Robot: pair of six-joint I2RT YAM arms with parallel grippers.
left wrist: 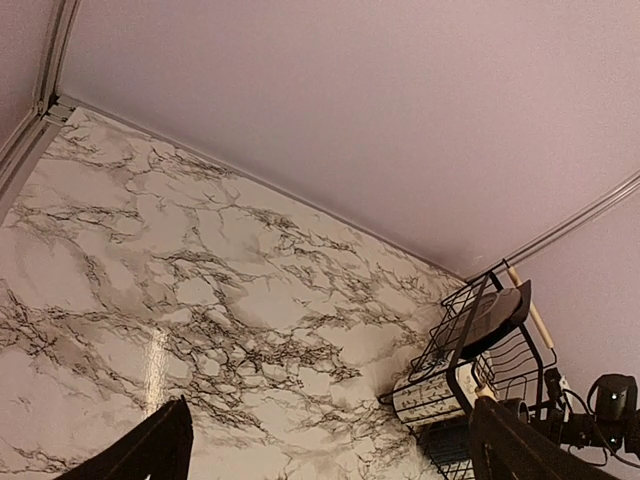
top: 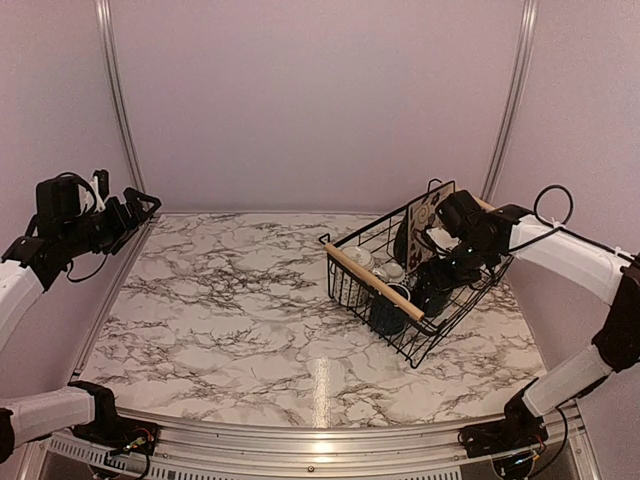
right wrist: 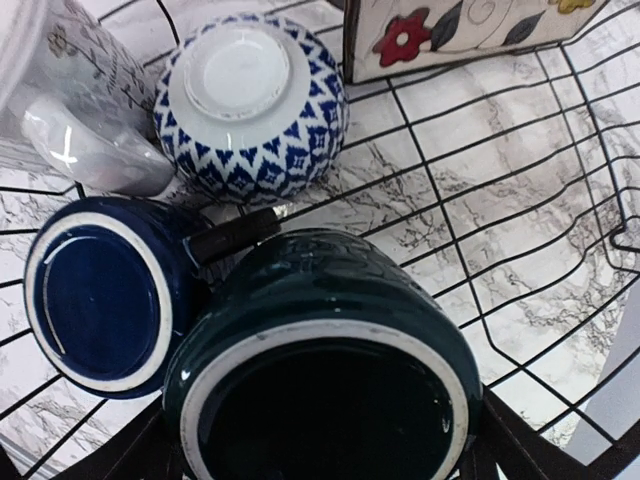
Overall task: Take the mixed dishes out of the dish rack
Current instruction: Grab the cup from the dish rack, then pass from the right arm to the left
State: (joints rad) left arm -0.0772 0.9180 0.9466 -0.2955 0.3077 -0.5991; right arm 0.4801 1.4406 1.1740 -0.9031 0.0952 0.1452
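The dish rack (top: pixel 372 280) stands at the right of the table and also shows in the left wrist view (left wrist: pixel 470 330). My right gripper (top: pixel 435 285) is down inside it. In the right wrist view its fingers (right wrist: pixel 520 445) sit against both sides of an upturned dark teal mug (right wrist: pixel 330 360). Beside that mug lie a dark blue mug (right wrist: pixel 100 300), an upturned blue-and-white patterned bowl (right wrist: pixel 250 100) and a white mug (right wrist: pixel 80 90). A square flowered plate (right wrist: pixel 450 30) leans at the rack's far end (top: pixel 430 225). My left gripper (top: pixel 140 205) is open and empty, high at the far left.
The marble table (top: pixel 230 300) stretches left of the rack. Pale walls with metal corner rails (top: pixel 115 100) close in the back and sides. The rack's wire floor (right wrist: pixel 520 200) and rising side wires surround my right gripper.
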